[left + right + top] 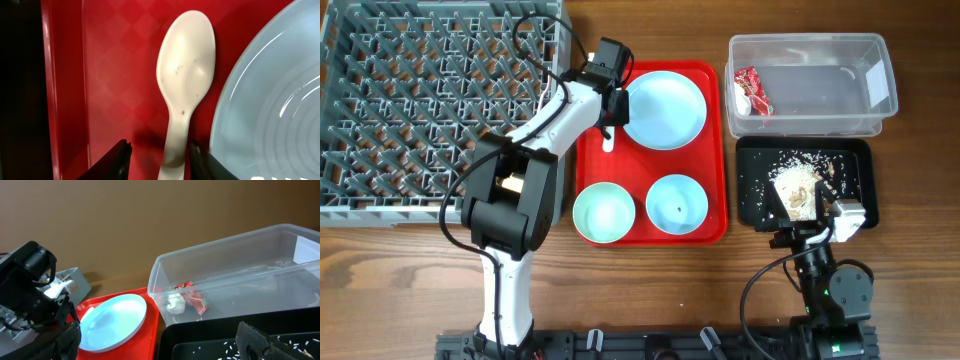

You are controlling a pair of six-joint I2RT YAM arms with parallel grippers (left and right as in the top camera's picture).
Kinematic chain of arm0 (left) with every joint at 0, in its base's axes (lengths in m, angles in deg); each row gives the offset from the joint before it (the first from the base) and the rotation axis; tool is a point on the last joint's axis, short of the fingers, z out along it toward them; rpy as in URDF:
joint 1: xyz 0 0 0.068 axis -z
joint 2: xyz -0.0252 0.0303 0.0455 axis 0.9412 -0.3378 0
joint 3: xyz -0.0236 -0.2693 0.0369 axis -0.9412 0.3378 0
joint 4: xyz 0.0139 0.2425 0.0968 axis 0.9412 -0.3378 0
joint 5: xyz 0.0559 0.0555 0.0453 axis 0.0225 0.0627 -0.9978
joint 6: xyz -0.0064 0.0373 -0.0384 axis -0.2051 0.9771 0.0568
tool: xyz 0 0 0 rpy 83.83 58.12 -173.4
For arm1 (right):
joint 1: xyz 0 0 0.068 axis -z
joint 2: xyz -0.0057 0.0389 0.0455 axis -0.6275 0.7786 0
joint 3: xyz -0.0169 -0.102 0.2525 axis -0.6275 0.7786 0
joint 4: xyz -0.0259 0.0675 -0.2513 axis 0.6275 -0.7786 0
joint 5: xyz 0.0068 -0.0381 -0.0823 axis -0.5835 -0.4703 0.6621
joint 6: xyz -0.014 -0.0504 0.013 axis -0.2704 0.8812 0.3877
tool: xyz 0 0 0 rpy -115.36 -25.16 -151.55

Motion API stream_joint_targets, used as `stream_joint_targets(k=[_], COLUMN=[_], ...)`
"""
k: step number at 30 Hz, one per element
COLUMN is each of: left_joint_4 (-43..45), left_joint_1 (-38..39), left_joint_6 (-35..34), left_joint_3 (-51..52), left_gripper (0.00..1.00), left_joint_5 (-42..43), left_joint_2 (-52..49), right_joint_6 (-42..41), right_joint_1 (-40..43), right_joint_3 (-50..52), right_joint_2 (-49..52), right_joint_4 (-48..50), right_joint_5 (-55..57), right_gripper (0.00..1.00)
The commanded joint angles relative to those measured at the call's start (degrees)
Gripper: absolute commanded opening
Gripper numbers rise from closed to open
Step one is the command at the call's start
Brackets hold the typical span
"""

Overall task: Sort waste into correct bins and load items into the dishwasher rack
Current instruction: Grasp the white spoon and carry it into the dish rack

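A white plastic spoon (186, 65) lies on the red serving tray (715, 150), next to the pale blue plate (663, 109). My left gripper (159, 150) straddles the spoon's handle. Its right finger touches the handle and the left one stands apart, so the jaws are open. Two small bowls (604, 213) (677, 204) sit at the tray's front. The red-and-white wrapper (753, 91) lies in the clear tub (810, 40). Food scraps (798, 180) lie in the black tray (750, 190). My right gripper (160, 345) hangs open over that tray's near edge.
The grey dishwasher rack (430, 100) stands at the left, with its pegs bare. The left arm reaches across the rack's right side to the red tray. The plate's rim (270, 100) is close to the right of the spoon.
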Motion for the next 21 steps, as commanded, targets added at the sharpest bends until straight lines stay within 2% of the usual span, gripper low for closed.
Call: stream_joint_targets(k=[1, 9, 10, 12, 15, 18, 21], left_joint_4=[0.61, 0.22, 0.15, 0.09, -0.5, -0.94, -2.12], left_joint_1=[-0.07, -0.07, -0.07, -0.04, -0.07, -0.07, -0.07], left_joint_6=[0.07, 0.07, 0.09, 0.09, 0.07, 0.04, 0.02], left_joint_3=[0.22, 0.22, 0.22, 0.22, 0.22, 0.2, 0.2], left_gripper=[0.37, 0.31, 0.29, 0.17, 0.13, 0.04, 0.04], left_joint_5=[-0.59, -0.55, -0.55, -0.55, -0.55, -0.55, -0.52], left_joint_2=[-1.7, -4.57, -4.57, -4.57, -4.57, -4.31, -3.37], right_joint_6=[-0.44, -0.42, -0.42, -0.44, -0.42, -0.44, -0.44], right_joint_1=[-0.28, -0.28, -0.28, -0.28, -0.28, -0.28, -0.28], right_joint_3=[0.07, 0.07, 0.07, 0.07, 0.07, 0.07, 0.07], right_joint_2=[-0.76, -0.76, -0.76, -0.76, -0.76, -0.76, -0.76], right_joint_4=[0.42, 0.42, 0.42, 0.42, 0.42, 0.42, 0.42], right_joint_5=[1.16, 1.16, 1.16, 1.16, 1.16, 1.16, 1.16], right_gripper=[1.0, 1.0, 1.0, 1.0, 1.0, 1.0, 1.0])
